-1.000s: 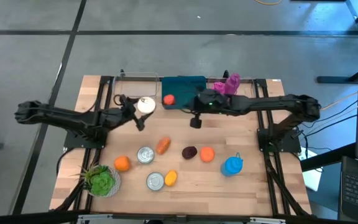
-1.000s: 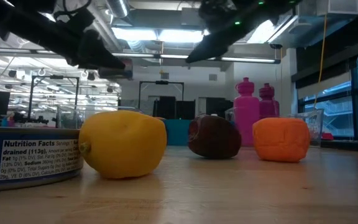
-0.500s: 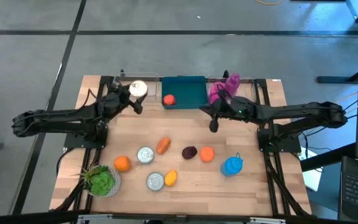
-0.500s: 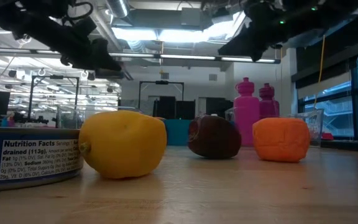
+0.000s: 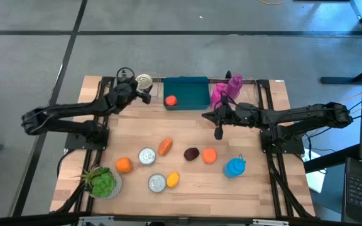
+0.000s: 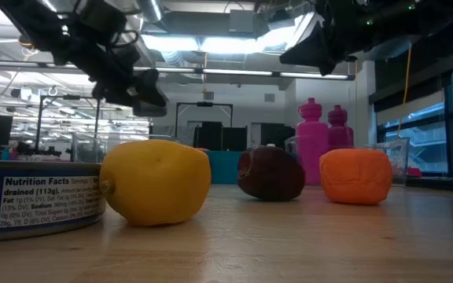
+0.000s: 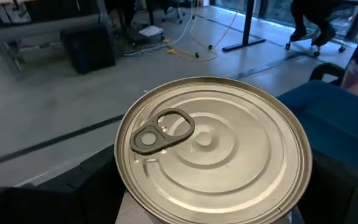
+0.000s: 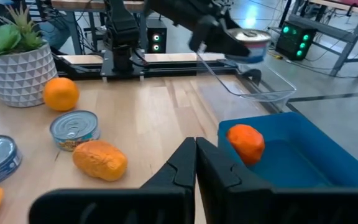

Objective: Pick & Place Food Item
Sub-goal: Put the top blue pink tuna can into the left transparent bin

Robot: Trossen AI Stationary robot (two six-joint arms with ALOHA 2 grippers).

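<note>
My left gripper (image 5: 142, 88) is shut on a tin can (image 5: 144, 81) with a pull-tab lid (image 7: 211, 150). It holds the can in the air over the clear bin (image 8: 257, 88) at the table's far edge. My right gripper (image 5: 218, 133) is shut and empty above the table's middle right, near the pink bottles (image 5: 227, 88). A teal bin (image 5: 192, 90) at the far edge holds one red-orange fruit (image 5: 170, 100). More food lies on the near half: two cans (image 5: 146, 156) (image 5: 157, 182), an orange (image 5: 124, 165), a lemon (image 5: 172, 179). My left gripper pinches the can by its side wall (image 7: 129, 210), below the lid rim, one finger on each side. The arm reaches in slanting from the table's left. The can is lifted clear, lid up and roughly level, above the clear bin.
An orange lumpy item (image 5: 164, 147), a dark plum (image 5: 191, 154) and an orange block (image 5: 209, 155) lie mid-table. A blue bottle (image 5: 234, 167) stands near right and a potted plant (image 5: 102, 182) at the near left corner. Bare wood lies between the bins and the food.
My left gripper has carried the can from the table's left middle toward the far edge, ending over the clear bin. My right gripper has drawn back from beside the teal bin toward the table's right and slightly nearer, staying shut.
</note>
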